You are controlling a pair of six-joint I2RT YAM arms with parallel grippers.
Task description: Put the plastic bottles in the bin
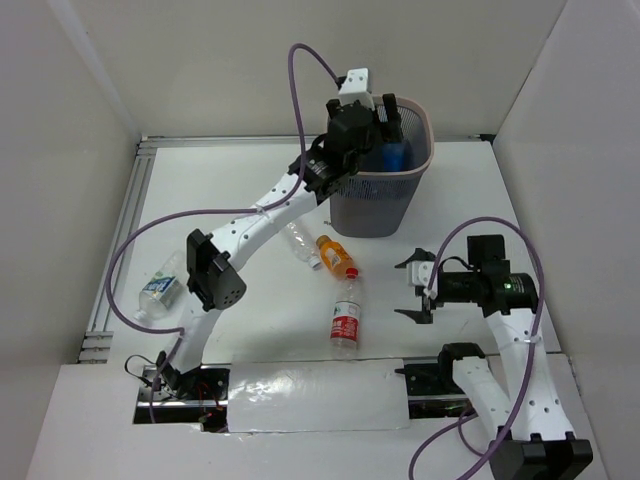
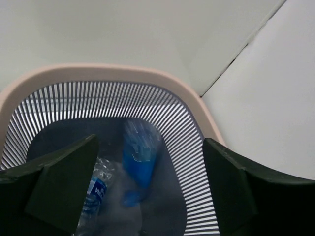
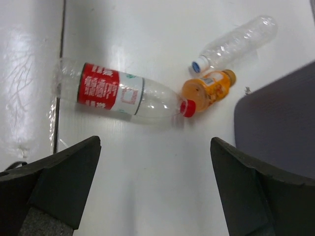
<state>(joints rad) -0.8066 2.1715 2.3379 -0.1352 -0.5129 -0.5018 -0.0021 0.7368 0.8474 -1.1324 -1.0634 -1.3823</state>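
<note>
Bin drop looks finished; four bottles wait on the tabletop.

Your left end effector (image 1: 381,118) hangs wide and empty over the bin (image 1: 428,148), upper centre of the overhead frame, with a blue-label bottle (image 2: 98,189) lying inside. Next, I'd judge, grasp one from the centre cluster: clear bottle (image 1: 300,245), orange bottle (image 1: 337,256), red-label bottle (image 1: 345,318). Your right end effector (image 1: 415,290), also wide, hovers beside them. A second blue-label bottle (image 1: 160,288) lies far left.
</note>
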